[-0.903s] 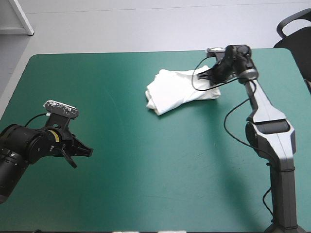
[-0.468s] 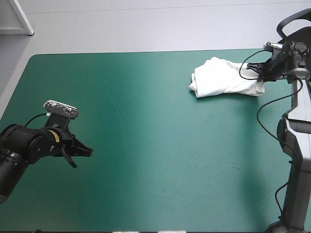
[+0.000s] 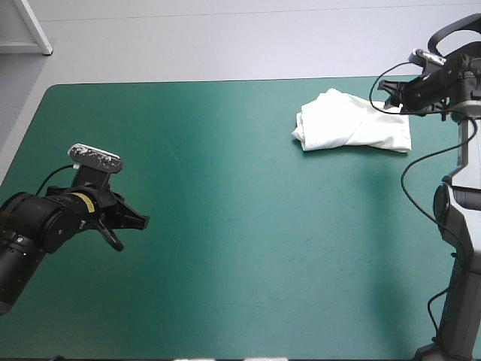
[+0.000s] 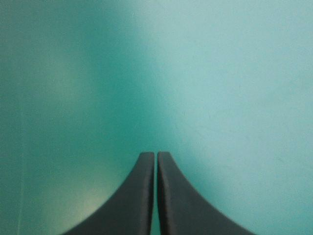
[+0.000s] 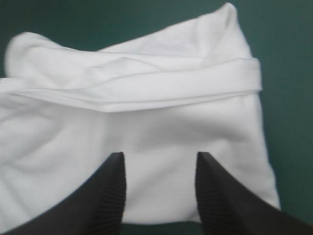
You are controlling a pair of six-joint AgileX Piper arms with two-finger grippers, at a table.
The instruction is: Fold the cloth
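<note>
Right claw [image 5: 159,159], released, poised over the folded T-shirt [image 3: 349,120] by the desk's [image 3: 225,226] far right corner; left claw [image 4: 156,155], clenched, empty, near-left of desk; advise lifting straight up, lest fingers drag folds.

High view overlooks the whole table [image 3: 225,188]; wrist views sit close, the right sharing the T-shirt [image 3: 349,122].

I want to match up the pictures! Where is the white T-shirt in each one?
High view: the T-shirt lies bundled near the far right corner of the teal-green cover, beside the right gripper.
Left wrist view: not in it; only cover shows.
Right wrist view: ahead of and beneath the open fingers.
Shared landmark: the teal-green cover.
</note>
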